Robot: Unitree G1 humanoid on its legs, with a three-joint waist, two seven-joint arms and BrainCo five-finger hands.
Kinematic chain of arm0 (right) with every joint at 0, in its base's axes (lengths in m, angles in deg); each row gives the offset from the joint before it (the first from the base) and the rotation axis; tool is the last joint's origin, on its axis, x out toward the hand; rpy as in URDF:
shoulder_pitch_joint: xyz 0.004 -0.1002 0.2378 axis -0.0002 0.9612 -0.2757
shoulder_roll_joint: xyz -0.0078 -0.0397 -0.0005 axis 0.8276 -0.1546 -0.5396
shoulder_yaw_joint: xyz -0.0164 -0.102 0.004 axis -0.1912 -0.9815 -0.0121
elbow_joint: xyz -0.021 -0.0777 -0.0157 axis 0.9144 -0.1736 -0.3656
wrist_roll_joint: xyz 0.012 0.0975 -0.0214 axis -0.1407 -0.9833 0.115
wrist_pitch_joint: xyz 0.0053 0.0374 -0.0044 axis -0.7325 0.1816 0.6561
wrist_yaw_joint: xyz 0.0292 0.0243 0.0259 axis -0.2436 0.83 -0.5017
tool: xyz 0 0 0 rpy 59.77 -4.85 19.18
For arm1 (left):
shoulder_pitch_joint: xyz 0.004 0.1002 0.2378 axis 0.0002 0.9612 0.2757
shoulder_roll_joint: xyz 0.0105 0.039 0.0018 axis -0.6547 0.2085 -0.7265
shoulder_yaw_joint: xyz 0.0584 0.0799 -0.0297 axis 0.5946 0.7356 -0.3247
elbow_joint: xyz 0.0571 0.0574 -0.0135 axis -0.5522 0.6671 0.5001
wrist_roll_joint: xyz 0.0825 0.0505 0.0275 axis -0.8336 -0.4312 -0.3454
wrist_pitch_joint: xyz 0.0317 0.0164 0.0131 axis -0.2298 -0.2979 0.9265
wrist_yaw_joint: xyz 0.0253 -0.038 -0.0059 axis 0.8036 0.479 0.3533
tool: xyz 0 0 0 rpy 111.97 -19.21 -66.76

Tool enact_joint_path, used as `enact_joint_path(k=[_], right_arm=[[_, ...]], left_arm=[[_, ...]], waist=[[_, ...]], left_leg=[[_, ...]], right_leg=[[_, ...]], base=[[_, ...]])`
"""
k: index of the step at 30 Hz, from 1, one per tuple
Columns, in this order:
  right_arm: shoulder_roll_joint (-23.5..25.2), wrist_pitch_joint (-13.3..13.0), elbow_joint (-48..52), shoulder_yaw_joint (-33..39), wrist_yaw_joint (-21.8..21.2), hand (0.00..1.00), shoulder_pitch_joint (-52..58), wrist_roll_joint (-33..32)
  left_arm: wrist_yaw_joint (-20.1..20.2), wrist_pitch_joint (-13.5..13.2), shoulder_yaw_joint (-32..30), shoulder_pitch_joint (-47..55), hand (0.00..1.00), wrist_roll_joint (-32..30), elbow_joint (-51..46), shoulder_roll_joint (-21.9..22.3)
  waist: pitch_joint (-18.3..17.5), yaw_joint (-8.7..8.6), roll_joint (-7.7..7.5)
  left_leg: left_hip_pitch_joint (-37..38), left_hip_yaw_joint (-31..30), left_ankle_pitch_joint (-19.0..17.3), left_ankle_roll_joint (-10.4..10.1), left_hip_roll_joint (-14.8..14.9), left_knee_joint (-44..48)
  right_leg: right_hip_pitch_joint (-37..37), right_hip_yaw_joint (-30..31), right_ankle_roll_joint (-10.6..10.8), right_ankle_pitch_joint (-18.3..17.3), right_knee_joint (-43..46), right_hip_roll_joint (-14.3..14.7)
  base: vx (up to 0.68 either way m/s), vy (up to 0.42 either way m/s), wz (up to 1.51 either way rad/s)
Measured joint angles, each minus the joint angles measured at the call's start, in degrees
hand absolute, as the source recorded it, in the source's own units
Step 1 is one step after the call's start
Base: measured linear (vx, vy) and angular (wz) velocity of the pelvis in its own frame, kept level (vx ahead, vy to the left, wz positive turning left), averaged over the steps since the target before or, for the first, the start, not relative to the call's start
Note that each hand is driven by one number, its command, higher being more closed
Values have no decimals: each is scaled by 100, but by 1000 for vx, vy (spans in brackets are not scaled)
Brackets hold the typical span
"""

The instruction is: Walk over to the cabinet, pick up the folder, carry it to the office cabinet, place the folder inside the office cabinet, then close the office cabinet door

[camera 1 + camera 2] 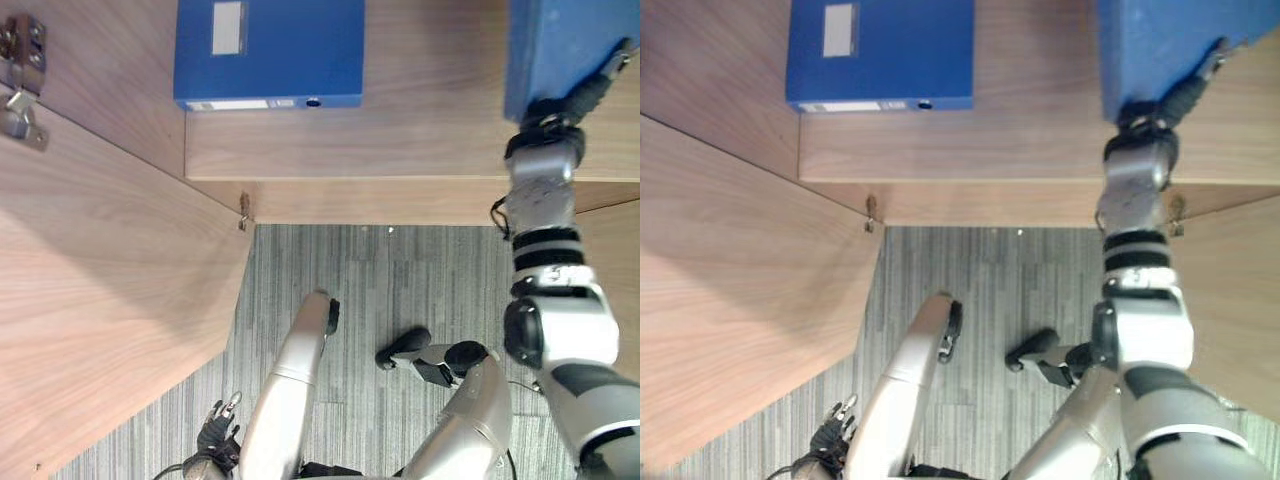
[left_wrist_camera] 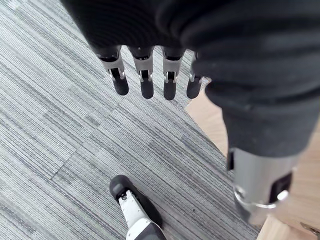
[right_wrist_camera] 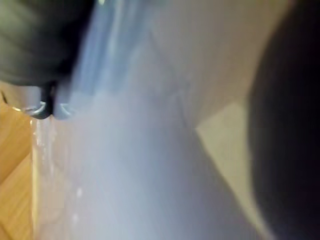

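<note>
A blue folder (image 1: 560,40) stands over the right end of the wooden cabinet shelf (image 1: 400,140). My right hand (image 1: 605,70) reaches up from the lower right and grips its lower edge, with the thumb lying across the blue face and the fingers hidden behind it. The right wrist view has that blue folder (image 3: 125,175) pressed close against the hand. My left hand (image 1: 218,432) hangs low at the lower left over the carpet, fingers (image 2: 145,80) straight and holding nothing.
A second blue folder (image 1: 270,50) with a white label lies flat on the shelf's left part. The cabinet's left door (image 1: 100,300) stands swung open, its hinge (image 1: 20,80) at the top left. The right door (image 1: 1240,300) is open too. Grey striped carpet (image 1: 350,300) lies below.
</note>
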Motion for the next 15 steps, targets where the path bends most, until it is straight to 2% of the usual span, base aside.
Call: enact_joint_path(k=[3,6,13,14,15], right_arm=[[-390,10,-640,-608,294,100,-469,-408],[-472,-33,-918,-1249,525,100,-898,-610],[-622,-165,-1319,-1987,949,100,-1805,-906],[-629,-180,-1390,-2071,1020,0,-1878,-904],[-639,-167,-1515,-2251,1111,0,-1984,-901]], left_arm=[[-93,17,162,-31,0,-1,-1,-67],[-197,33,332,-114,0,-5,-3,-123],[-461,35,439,-334,0,4,-12,-124],[-499,34,440,-360,0,4,-12,-108],[-538,33,446,-378,0,11,-12,-99]], waist=[[4,64,5],[33,69,18],[61,66,40],[63,65,39],[63,61,40]], left_leg=[[-225,-30,58,-30,-20,0],[-406,-94,133,-78,-26,-1],[-908,-286,362,-191,-107,-14],[-934,-321,389,-210,-123,-15],[-943,-342,416,-236,-139,-37]], right_leg=[[-228,46,-19,-35,56,0],[-367,34,-74,-82,102,18],[-763,6,-138,-150,223,29],[-769,-5,-162,-163,238,33],[-776,-5,-163,-168,241,36]], base=[[-29,-46,8],[-27,-60,9],[-29,-72,15],[5,-59,14],[9,-57,13]])
